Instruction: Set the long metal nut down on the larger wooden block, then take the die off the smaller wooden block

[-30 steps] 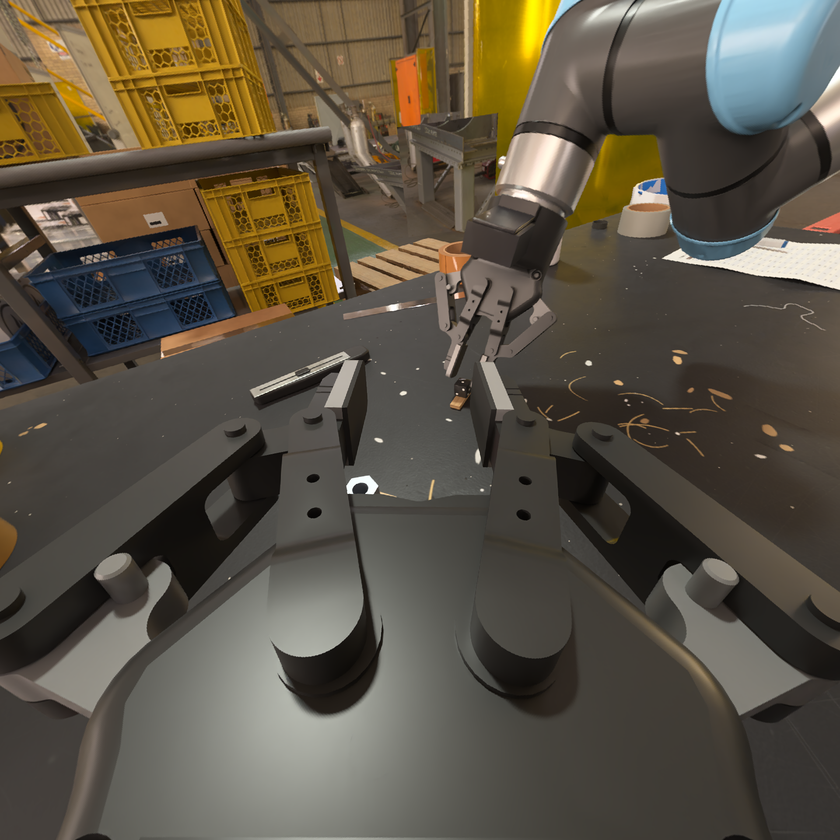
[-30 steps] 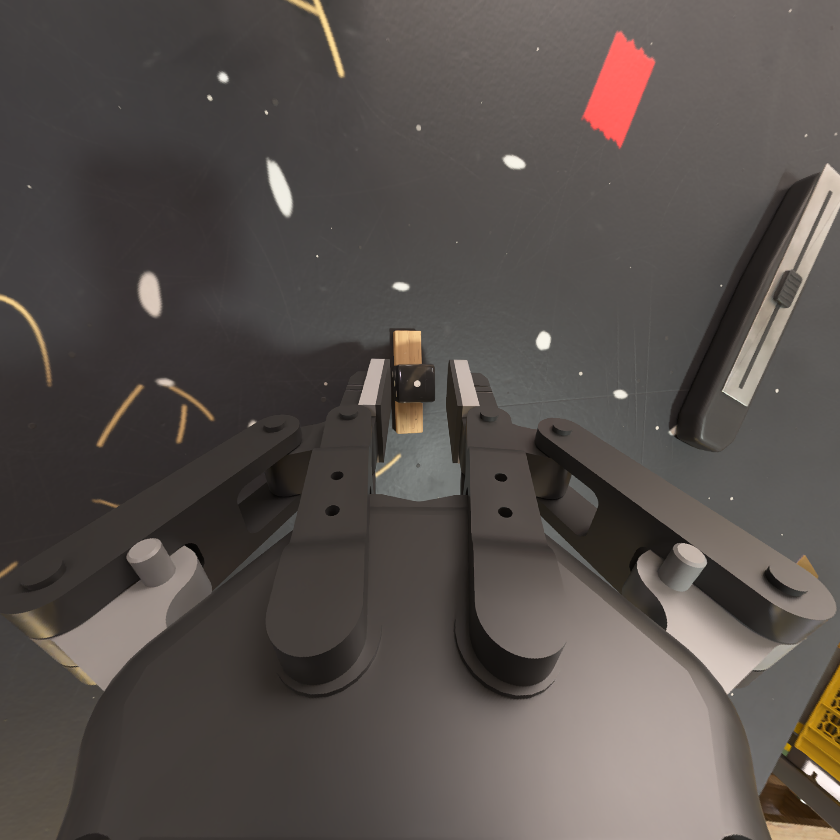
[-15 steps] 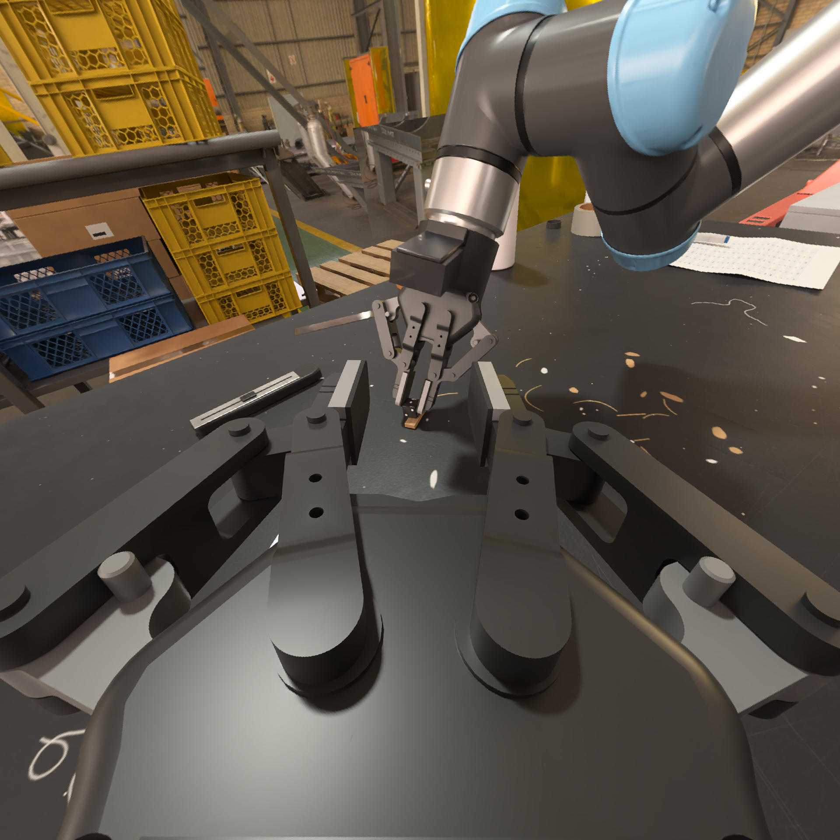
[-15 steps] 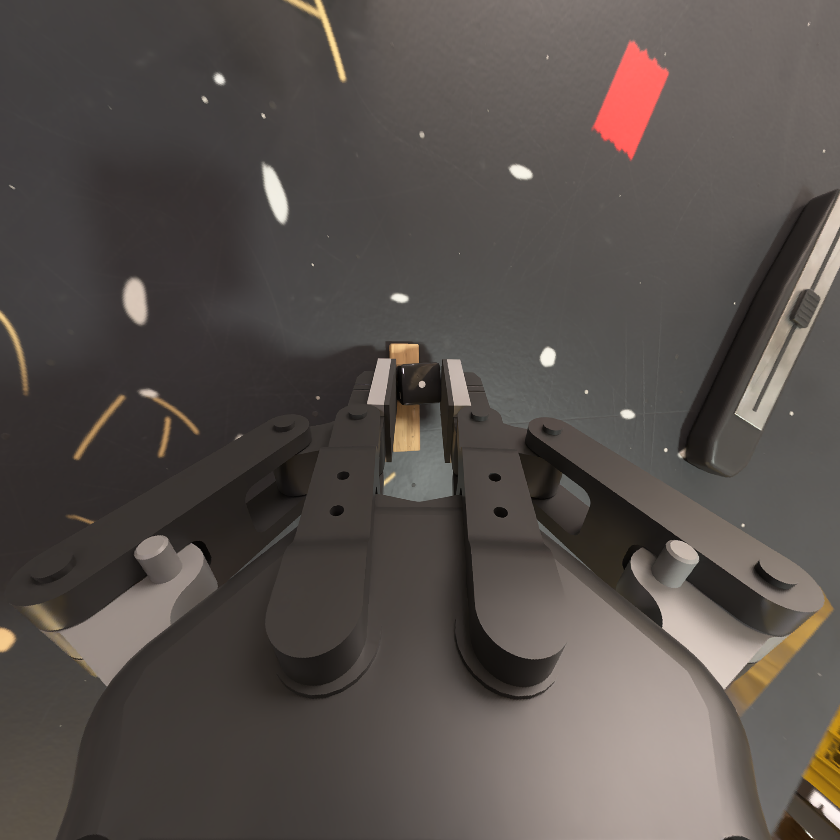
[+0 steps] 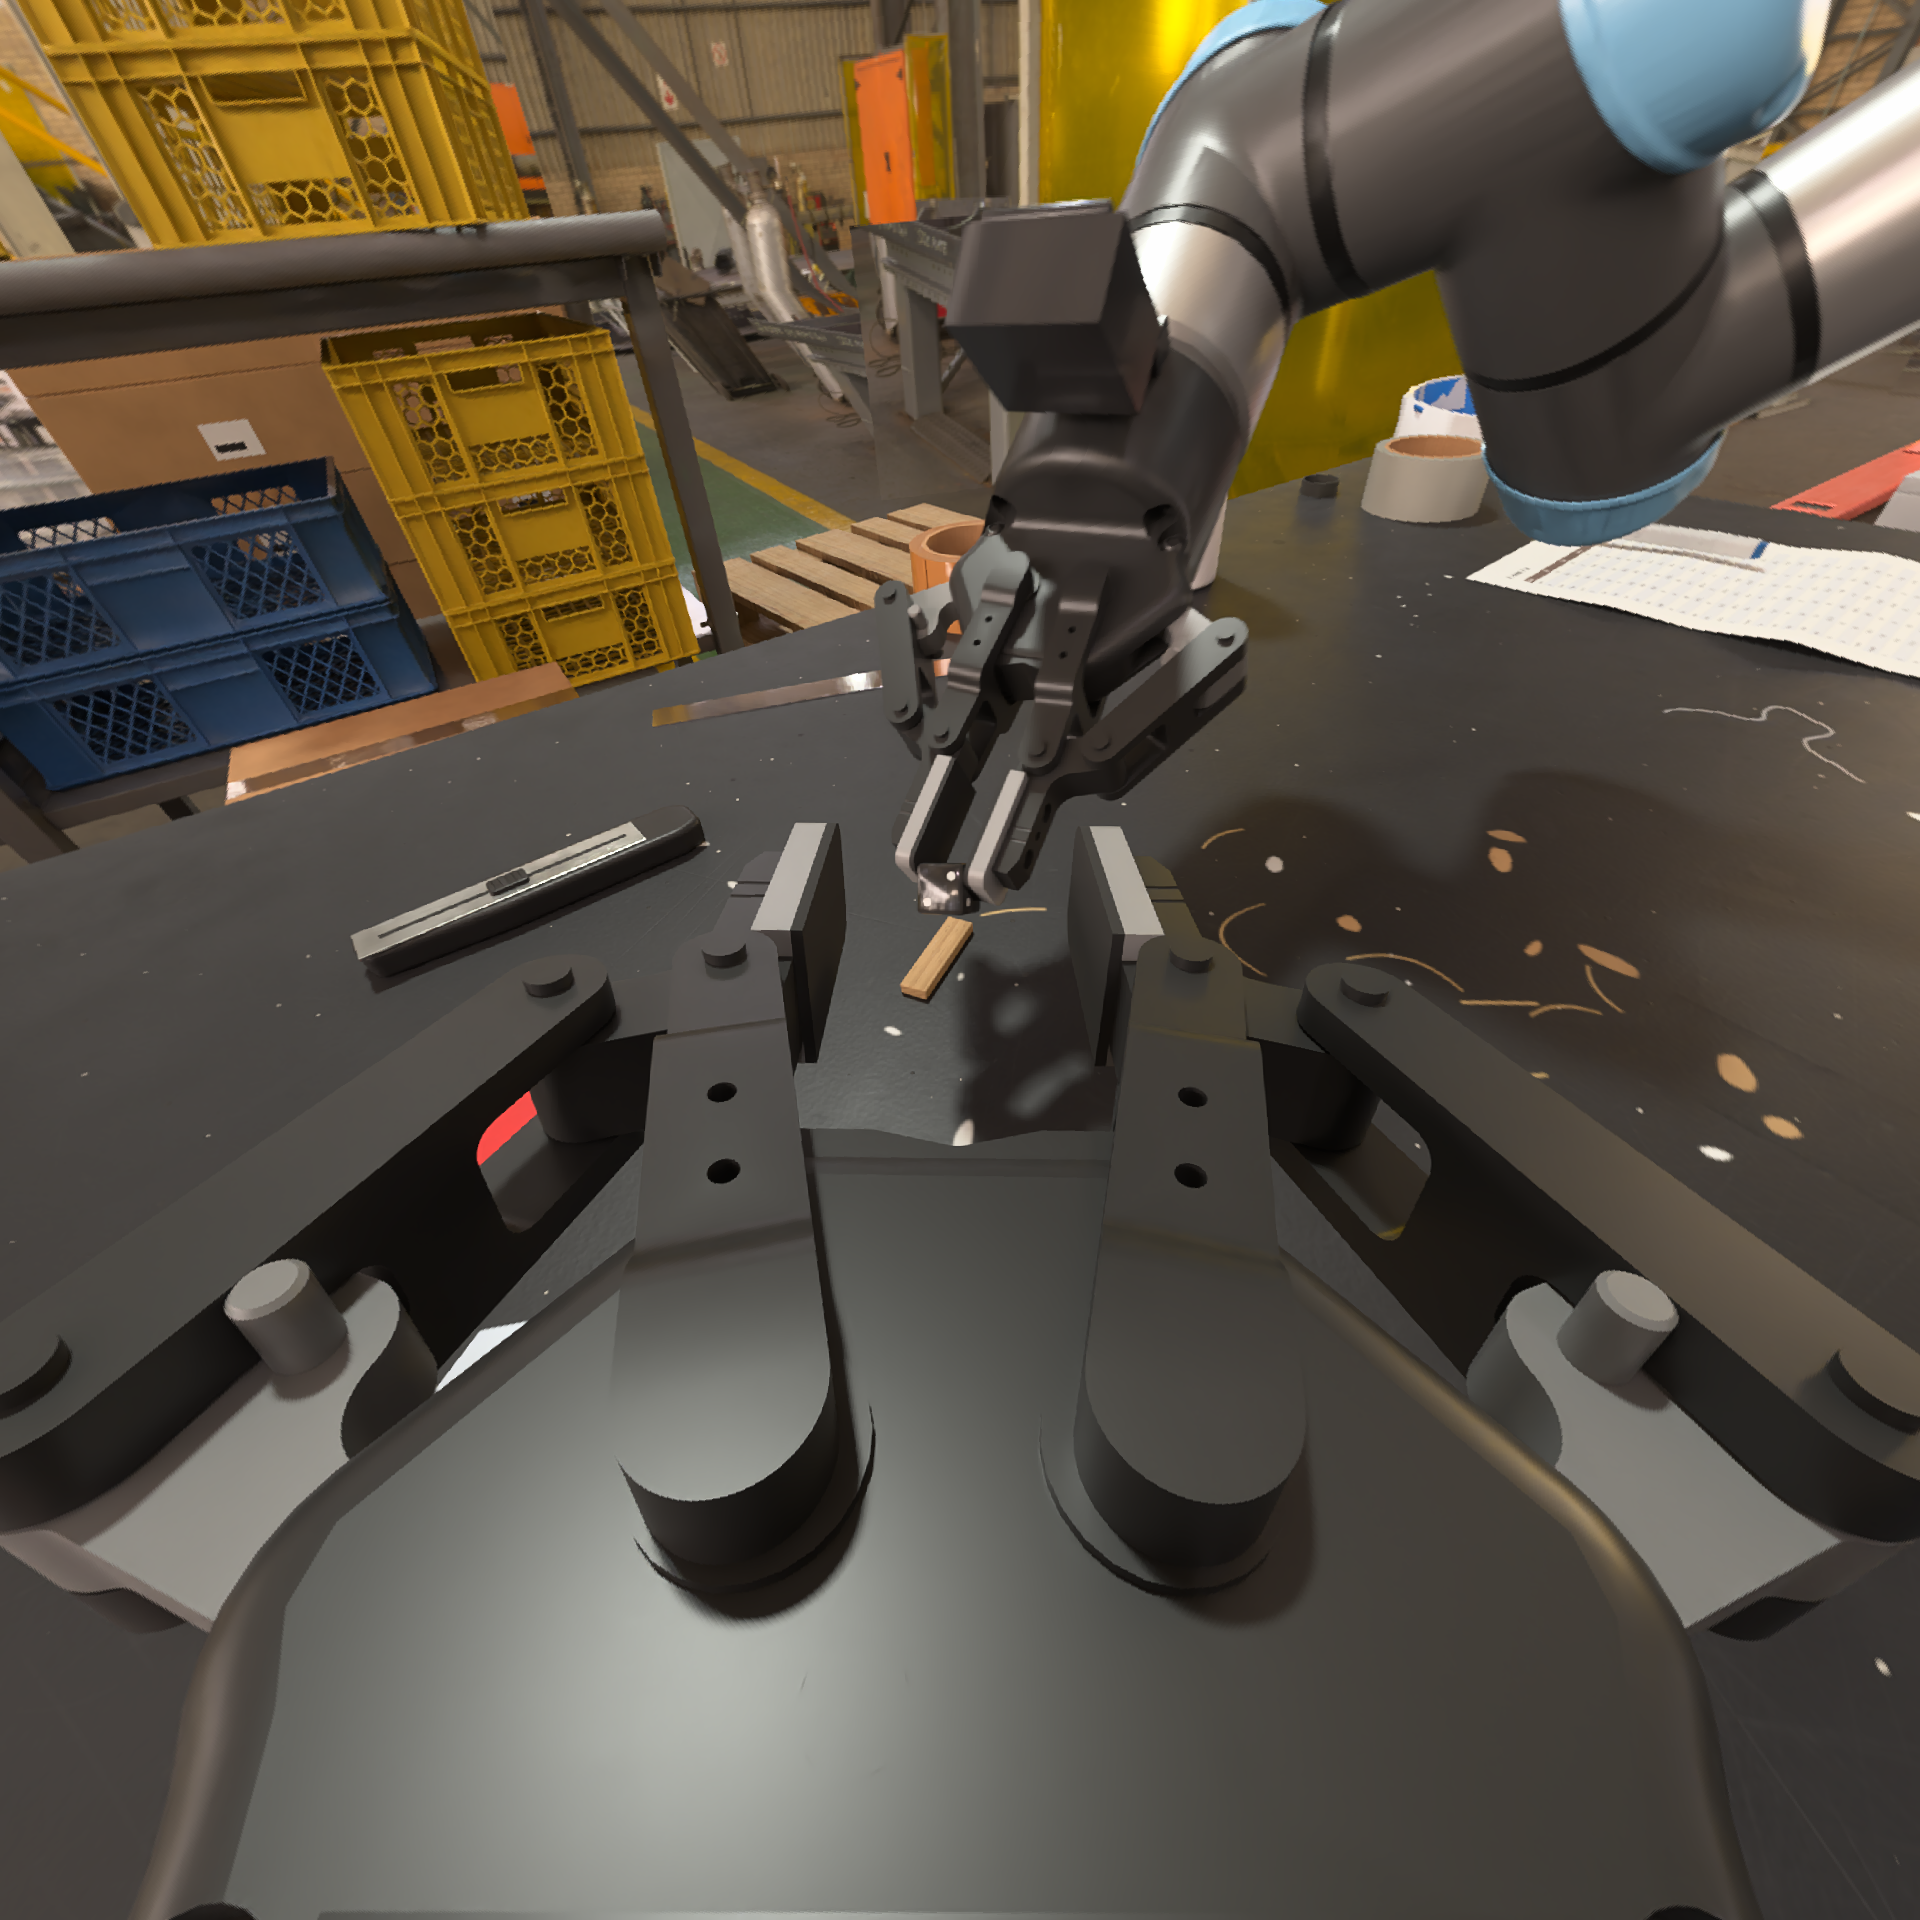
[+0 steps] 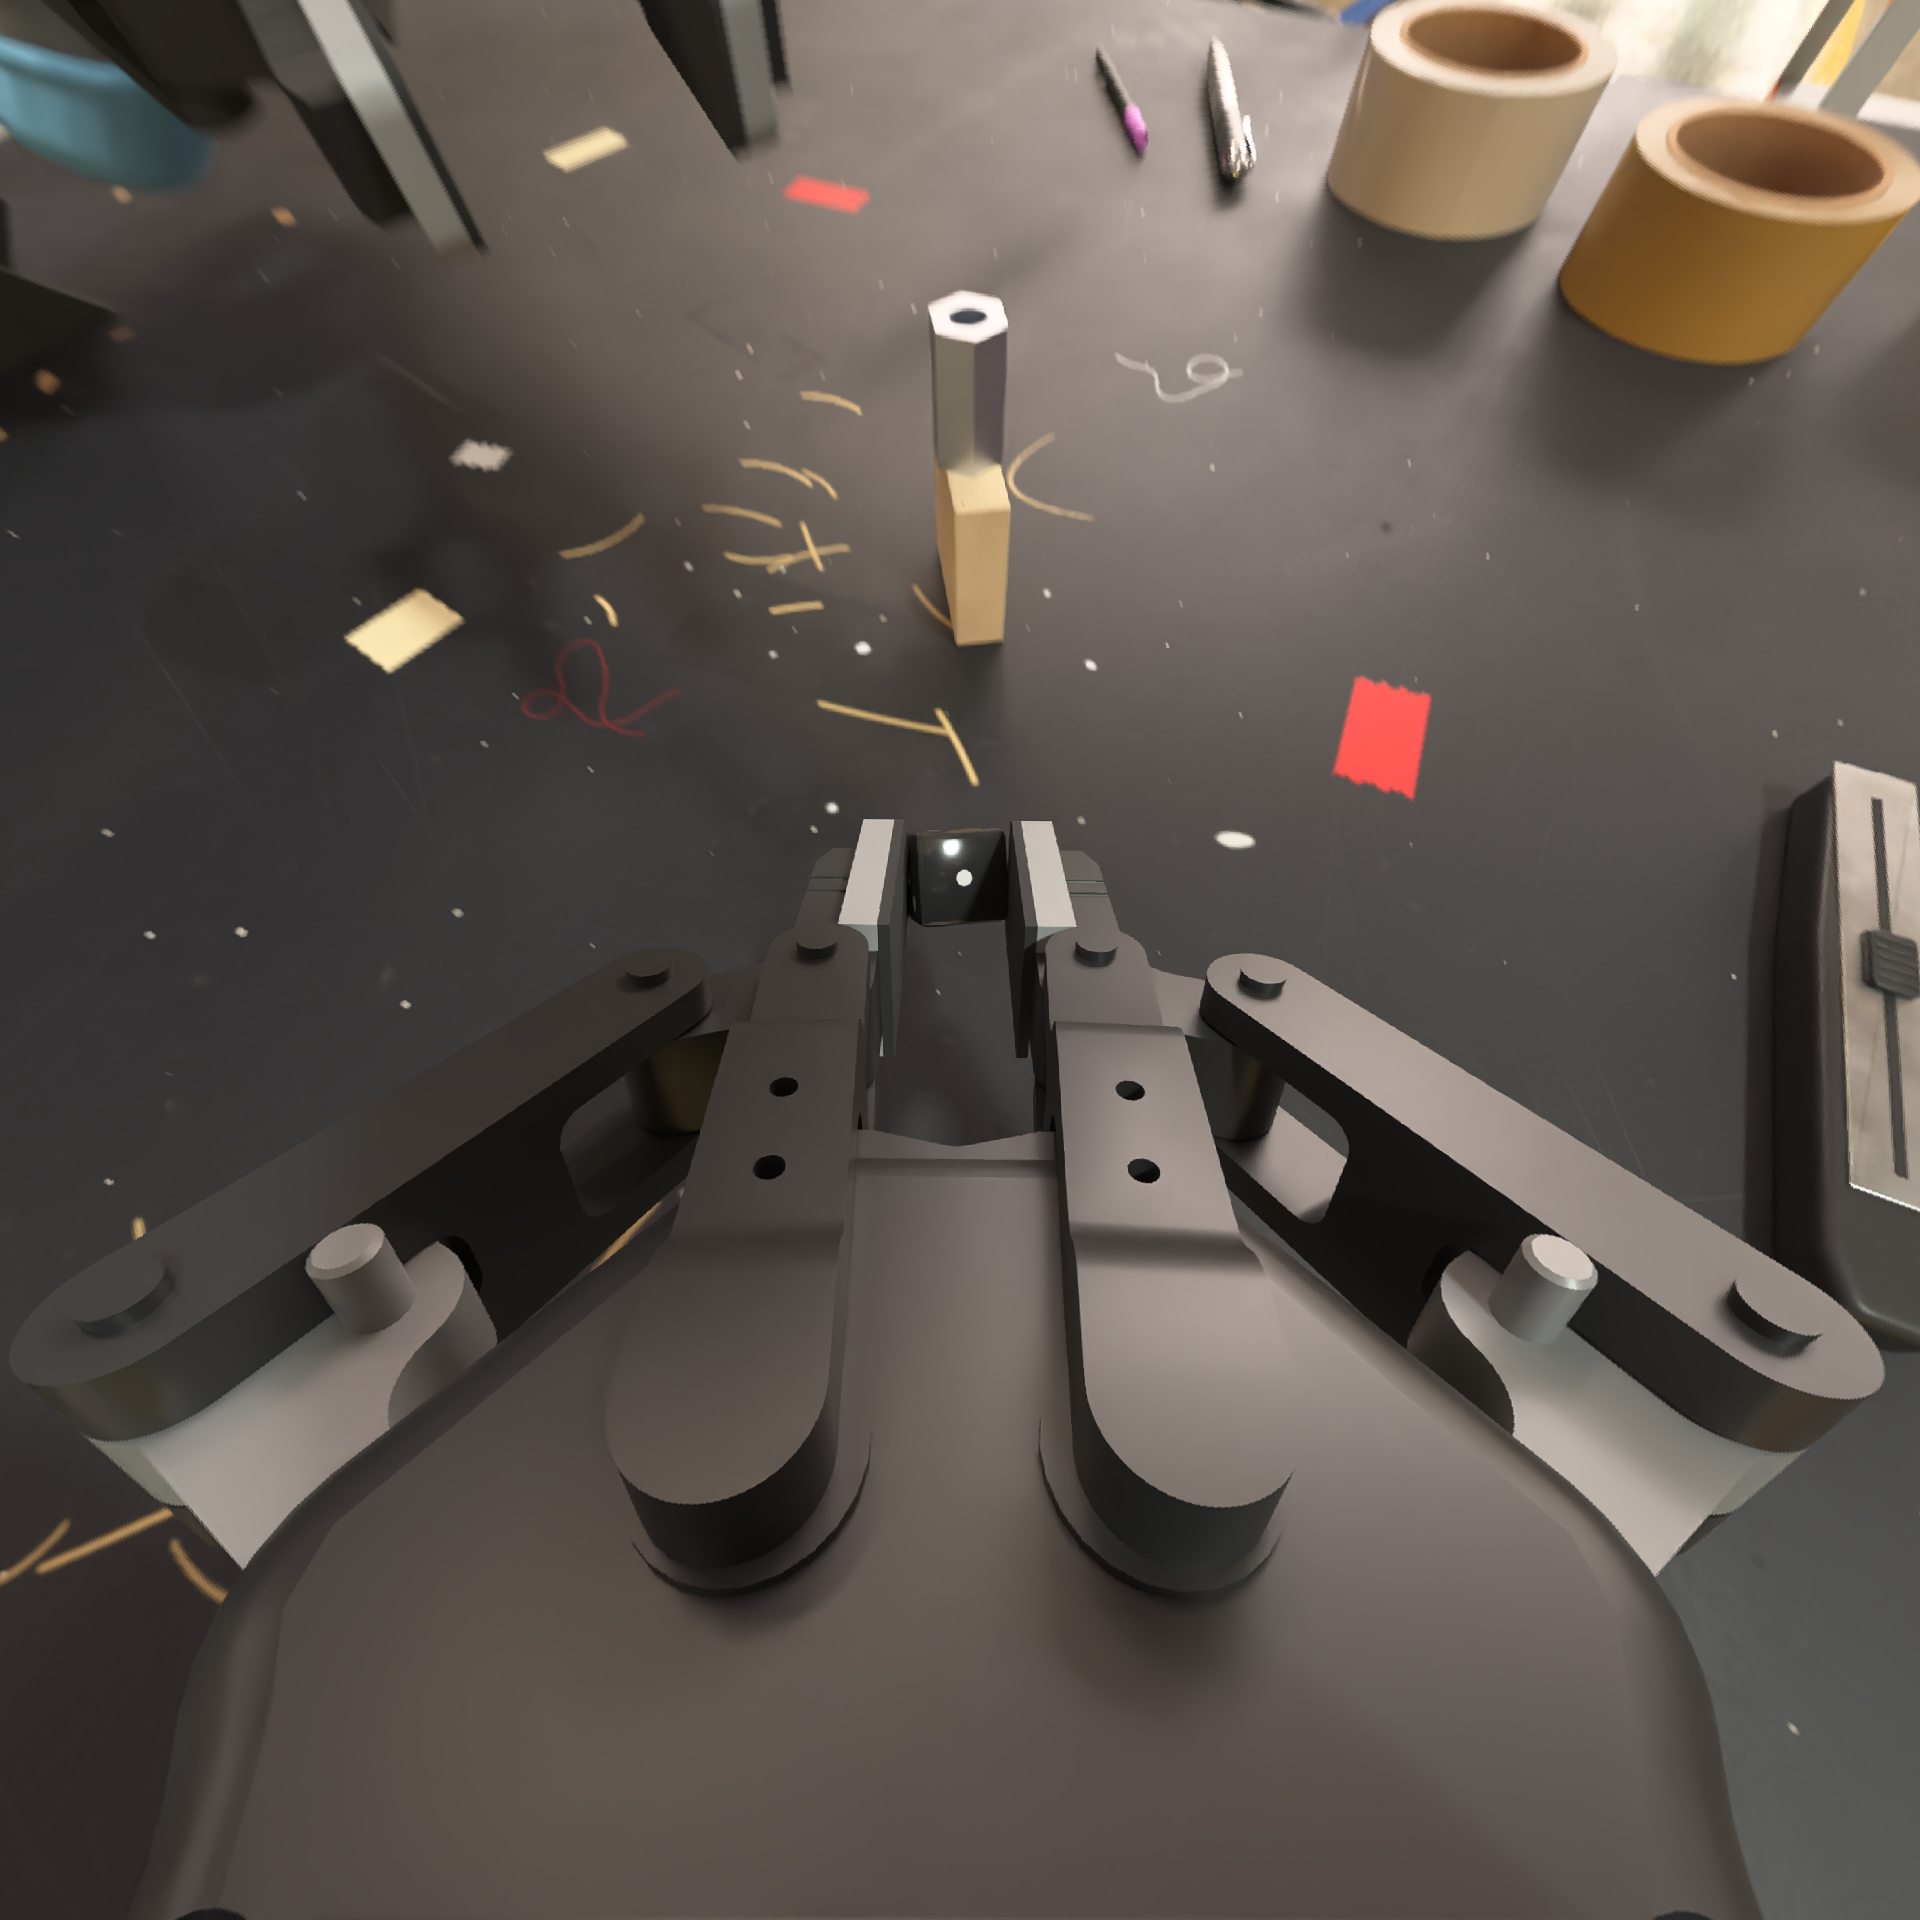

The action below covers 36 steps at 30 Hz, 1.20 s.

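While I look through the left wrist view, my own left hand fills the lower frame with its fingers spread apart and nothing between them. Just above centre, the right hand is pinched on the black die, which hangs a little above the smaller wooden block; the block lies flat on the dark desk, and die and block look apart. A utility knife lies at mid left.

Through the right wrist view, the right hand sits at centre, its two grey pads pressed on opposite faces of the die, a one-pip face towards the camera. Higher up the frame, the long metal nut stands upright on the larger wooden block, so I judge that first step done. Two tape rolls sit at upper right.

I'd expect the die to be light, rigid and glossy, so slippery: flat opposite faces are the right hold, and rounded edges would let it squirt out. The nut looks heavy and tall on a narrow block, so it would tip easily; I'd keep clear of it.
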Each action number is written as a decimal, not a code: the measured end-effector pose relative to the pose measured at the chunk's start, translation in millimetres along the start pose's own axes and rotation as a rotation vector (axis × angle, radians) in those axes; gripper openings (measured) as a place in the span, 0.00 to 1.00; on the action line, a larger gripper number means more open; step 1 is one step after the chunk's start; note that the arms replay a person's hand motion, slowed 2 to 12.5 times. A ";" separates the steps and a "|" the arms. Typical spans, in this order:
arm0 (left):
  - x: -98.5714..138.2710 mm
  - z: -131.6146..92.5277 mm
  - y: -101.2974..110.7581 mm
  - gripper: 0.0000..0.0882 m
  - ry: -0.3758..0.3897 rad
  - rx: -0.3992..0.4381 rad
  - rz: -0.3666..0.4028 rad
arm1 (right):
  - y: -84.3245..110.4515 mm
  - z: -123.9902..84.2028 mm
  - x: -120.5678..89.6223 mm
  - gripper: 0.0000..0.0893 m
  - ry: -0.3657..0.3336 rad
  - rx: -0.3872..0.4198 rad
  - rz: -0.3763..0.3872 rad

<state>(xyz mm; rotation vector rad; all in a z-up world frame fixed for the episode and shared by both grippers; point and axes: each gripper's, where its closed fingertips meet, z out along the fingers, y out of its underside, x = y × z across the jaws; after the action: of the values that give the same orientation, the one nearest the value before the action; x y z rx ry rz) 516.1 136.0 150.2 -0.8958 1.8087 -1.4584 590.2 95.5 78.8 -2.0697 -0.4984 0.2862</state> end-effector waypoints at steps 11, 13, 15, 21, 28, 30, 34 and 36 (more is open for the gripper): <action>10.2 37.2 7.6 0.40 0.046 -0.036 -0.027 | -24.1 -1.4 -23.7 0.20 -0.037 0.148 -0.007; 11.4 41.2 8.7 0.37 0.051 -0.041 -0.028 | -26.6 0.2 -25.6 0.20 -0.037 0.161 -0.011; 10.9 43.4 7.1 0.33 0.049 -0.035 -0.023 | -27.6 1.7 -28.2 0.20 -0.043 0.168 -0.007; 5.0 44.2 4.5 0.22 0.033 -0.034 -0.030 | -29.6 6.4 -31.5 0.20 -0.050 0.194 -0.001; 10.1 44.2 5.5 0.18 0.048 -0.049 -0.006 | -31.7 12.0 -35.1 0.20 -0.067 0.208 0.001; 8.2 43.3 5.9 0.18 0.039 -0.053 0.006 | -32.4 14.2 -35.6 0.20 -0.070 0.207 -0.003; 10.8 43.7 5.6 0.18 0.047 -0.057 0.010 | -33.5 17.7 -39.8 0.20 -0.090 0.199 -0.006; 12.4 44.3 6.5 0.18 0.050 -0.063 0.009 | -33.7 19.6 -41.0 0.20 -0.092 0.193 -0.012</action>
<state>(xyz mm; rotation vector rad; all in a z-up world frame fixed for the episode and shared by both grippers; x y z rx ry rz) 544.6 102.6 135.1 -0.8882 1.9030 -1.4370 538.2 107.2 97.6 -1.8723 -0.5182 0.4085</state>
